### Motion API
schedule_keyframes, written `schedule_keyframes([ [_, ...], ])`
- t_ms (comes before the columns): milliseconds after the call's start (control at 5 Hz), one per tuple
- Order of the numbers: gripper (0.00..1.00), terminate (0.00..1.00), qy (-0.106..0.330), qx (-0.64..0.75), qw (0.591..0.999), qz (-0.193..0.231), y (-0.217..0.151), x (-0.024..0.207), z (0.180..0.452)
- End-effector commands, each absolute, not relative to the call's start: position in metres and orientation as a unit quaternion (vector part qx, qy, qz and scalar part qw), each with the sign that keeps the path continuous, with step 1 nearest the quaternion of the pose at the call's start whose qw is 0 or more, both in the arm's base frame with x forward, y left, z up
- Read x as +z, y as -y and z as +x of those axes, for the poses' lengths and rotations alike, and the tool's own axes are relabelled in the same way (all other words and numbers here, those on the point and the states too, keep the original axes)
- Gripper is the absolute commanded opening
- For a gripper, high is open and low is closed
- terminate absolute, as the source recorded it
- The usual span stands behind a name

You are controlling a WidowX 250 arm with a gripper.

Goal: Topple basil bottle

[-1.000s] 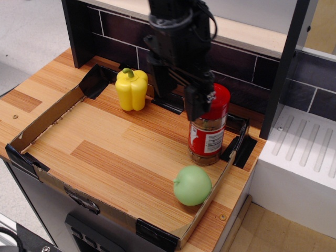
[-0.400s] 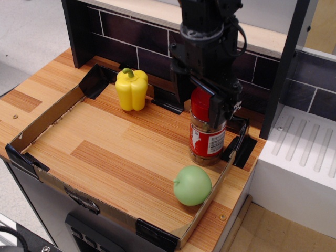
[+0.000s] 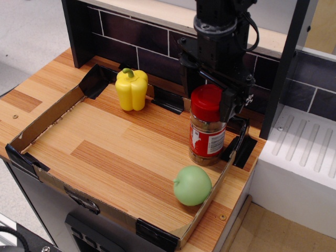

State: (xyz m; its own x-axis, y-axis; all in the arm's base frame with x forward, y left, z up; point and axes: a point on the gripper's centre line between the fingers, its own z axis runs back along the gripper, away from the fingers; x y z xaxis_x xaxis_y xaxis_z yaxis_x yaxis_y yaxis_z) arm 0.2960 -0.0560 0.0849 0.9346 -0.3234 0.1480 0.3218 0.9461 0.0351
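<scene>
The basil bottle (image 3: 208, 131) stands upright near the right end of the cardboard tray (image 3: 47, 113). It is a clear jar with a red cap, a red-and-white label and brownish contents. My black gripper (image 3: 230, 107) hangs just behind and to the right of the cap, at cap height, close to it or touching it. Its fingers (image 3: 232, 101) are nearly wide open with nothing held. The cap hides part of them.
A yellow pepper (image 3: 131, 89) stands at the tray's back left. A green apple (image 3: 192, 185) lies in front of the bottle by the tray's front right corner. A dark brick wall (image 3: 131, 47) runs behind, and a white rack (image 3: 304, 152) stands to the right.
My gripper has moved right and back, from the left of the bottle's cap to behind and right of it. The bottle still stands in the same spot.
</scene>
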Motion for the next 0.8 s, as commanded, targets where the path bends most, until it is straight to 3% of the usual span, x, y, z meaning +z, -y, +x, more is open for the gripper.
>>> schedule_keyframes([
  [0, 0.0, 0.0, 0.1, -0.15, 0.984, 0.013, 0.048, 0.093, 0.295],
  [200, 0.0, 0.0, 0.177, -0.101, 0.979, -0.004, 0.035, 0.097, 0.289],
  [400, 0.0, 0.0, 0.218, -0.074, 0.972, -0.044, 0.012, 0.103, 0.278],
  [600, 0.0, 0.0, 0.238, -0.069, 0.967, -0.053, -0.003, 0.104, 0.272],
])
